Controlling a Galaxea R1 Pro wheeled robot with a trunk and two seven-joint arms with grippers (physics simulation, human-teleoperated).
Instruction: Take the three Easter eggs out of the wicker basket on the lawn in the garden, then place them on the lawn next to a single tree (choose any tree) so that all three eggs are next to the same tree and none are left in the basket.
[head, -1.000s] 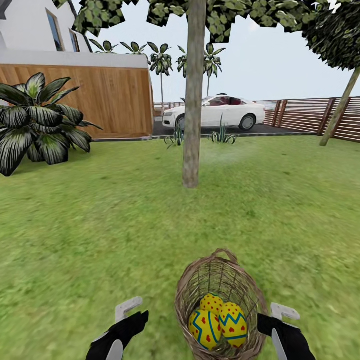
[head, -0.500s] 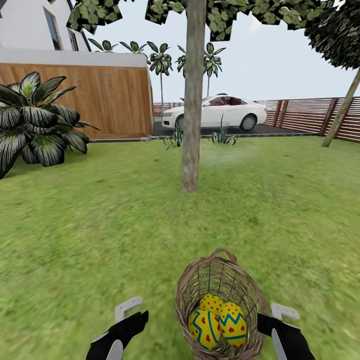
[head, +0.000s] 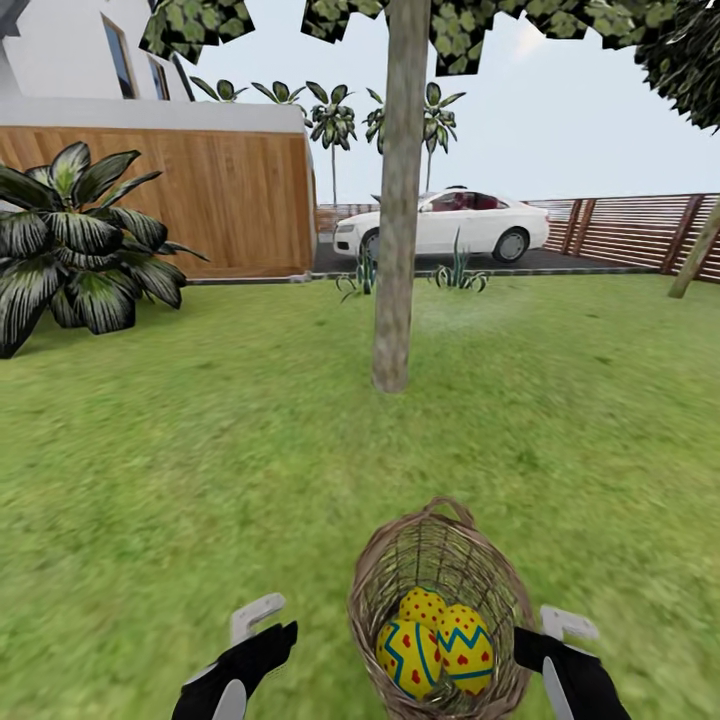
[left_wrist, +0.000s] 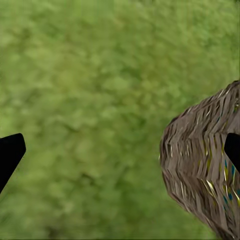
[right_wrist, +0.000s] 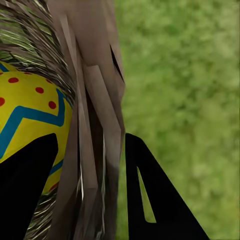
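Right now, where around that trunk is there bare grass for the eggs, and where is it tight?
Bare lawn rings the tree on all visible sides: open grass between it and the wicker basket, and toward the leafy plant. Small spiky plants stand well behind it. It is crowded only inside the basket, where the Easter eggs pack together, right gripper clamped on its rim.

Your third egg (head: 423, 604) sits half hidden behind two others; basket (head: 440, 560) base and tree (head: 398, 200) crown cropped.

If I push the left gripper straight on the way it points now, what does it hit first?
Probably bare lawn: the left gripper looks down onto grass. The wicker basket sits off to one side, near one finger, and might be brushed; depth is unclear.
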